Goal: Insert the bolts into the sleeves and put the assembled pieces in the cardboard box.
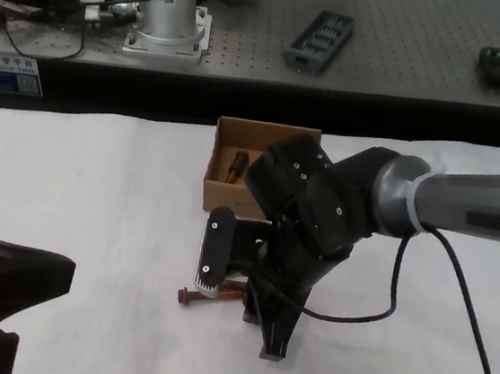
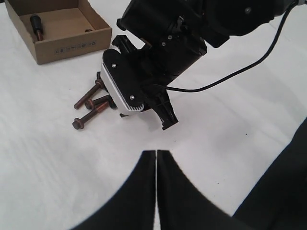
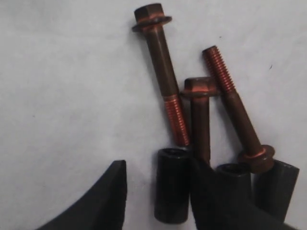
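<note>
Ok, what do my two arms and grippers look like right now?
Right arm: grey tube forearm with white lettering, black wrist housing, a black cable looping off it. Right gripper: black, pale ribbed part on the camera unit beside it. Left gripper: two plain black curved fingers.

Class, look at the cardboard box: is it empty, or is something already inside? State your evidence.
Not empty. A dark-and-copper piece lies on the floor of the cardboard box, near one wall.

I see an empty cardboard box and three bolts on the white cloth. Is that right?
Not quite: the cardboard box is not empty; the left wrist view shows one piece lying inside it. Three bolts do lie on the white cloth.
</note>
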